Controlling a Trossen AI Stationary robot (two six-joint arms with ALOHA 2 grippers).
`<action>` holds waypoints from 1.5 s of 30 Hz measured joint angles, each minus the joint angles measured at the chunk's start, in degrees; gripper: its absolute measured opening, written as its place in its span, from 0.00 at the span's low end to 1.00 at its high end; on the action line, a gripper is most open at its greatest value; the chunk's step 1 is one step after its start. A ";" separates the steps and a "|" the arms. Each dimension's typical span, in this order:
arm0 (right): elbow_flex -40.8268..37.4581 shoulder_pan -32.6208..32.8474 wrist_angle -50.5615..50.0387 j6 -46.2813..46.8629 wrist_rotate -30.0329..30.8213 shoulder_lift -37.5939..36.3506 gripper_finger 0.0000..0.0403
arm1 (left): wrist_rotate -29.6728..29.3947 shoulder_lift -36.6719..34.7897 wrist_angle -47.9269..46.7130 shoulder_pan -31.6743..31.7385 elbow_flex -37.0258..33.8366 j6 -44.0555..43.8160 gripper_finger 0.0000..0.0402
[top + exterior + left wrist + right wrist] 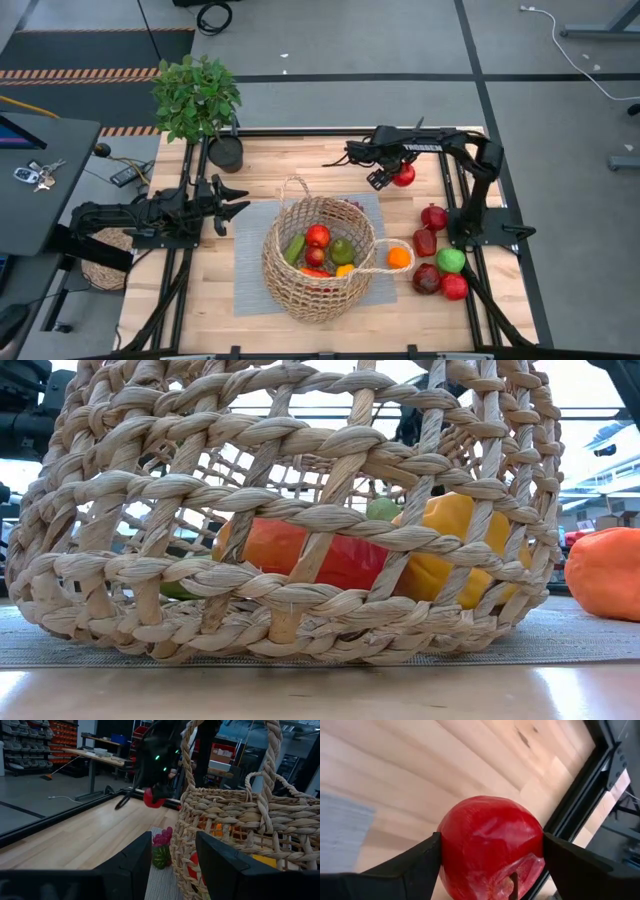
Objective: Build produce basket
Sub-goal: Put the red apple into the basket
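Red fruit (490, 847) between right fingers (417, 862), touching

Right gripper (490, 855): red fruit (490, 845) fills the gap between fingers. Bare tabletop (410, 765) ahead of fingertips; black frame rail (580, 795) close alongside.

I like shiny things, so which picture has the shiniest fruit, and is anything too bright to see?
Right wrist view: the red apple between the right claw fingers shows white glare streaks. Low view: the room behind the wicker basket is washed out bright, and the tabletop reflects light. High view: evenly lit, soft shadows.
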 joint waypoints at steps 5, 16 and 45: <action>4.64 5.15 -1.16 2.52 -1.28 -2.81 0.81 | 0.01 0.00 -0.02 -0.02 0.00 -0.01 0.40; 22.54 16.52 -6.59 6.97 0.57 -2.89 0.81 | 0.01 0.00 0.00 -0.02 0.00 -0.01 0.40; 35.78 35.78 12.56 1.89 -1.46 -2.65 0.81 | -0.01 0.01 -0.01 -0.02 0.00 -0.01 0.40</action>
